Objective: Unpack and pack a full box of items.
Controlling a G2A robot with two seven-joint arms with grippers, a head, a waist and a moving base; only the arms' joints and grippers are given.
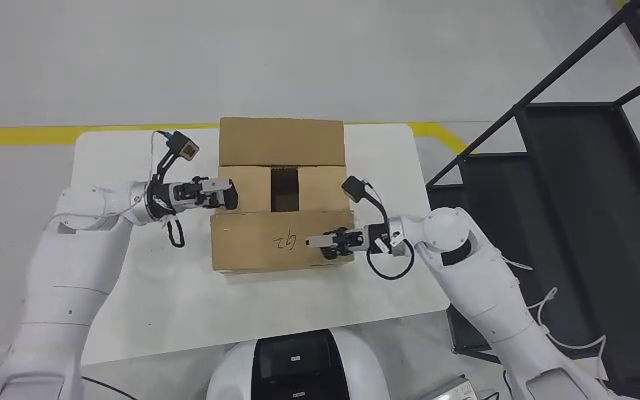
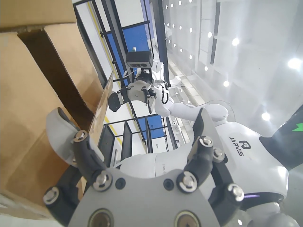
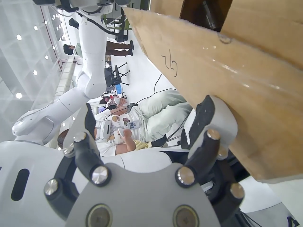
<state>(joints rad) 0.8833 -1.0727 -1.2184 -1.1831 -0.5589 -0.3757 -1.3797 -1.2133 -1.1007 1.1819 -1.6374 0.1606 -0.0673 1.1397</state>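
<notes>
Top view looks down on a brown cardboard box (image 1: 320,188) standing in the middle of a white tabletop (image 1: 140,290), between the two arms. The left claw (image 1: 230,192) is at the box's left side, level with its top, and its fingers (image 2: 60,126) are spread apart, holding nothing; one of them lies against the thin edge of the near flap (image 1: 260,245), which is folded inward over the box's opening. The right claw (image 1: 314,241) sits at that same flap's right part, beside the handwriting on it. Its fingers are also spread wide and grip nothing, with one white pad (image 3: 213,116) pressed against the flap's face. Beyond both claws, the far flap (image 1: 282,140) lies folded outward. Two inner flaps are still folded over the opening and block most of it, leaving only a dark slot (image 1: 285,188) between them. Through that slot the right wrist view shows a dark, rounded item (image 3: 209,15) inside the box, too shadowed to identify. Well off to the right claw's outer side, past the tabletop's edge, stands a black metal stair frame (image 1: 560,170). A yellow line (image 1: 60,134) runs along the floor behind the tabletop.
</notes>
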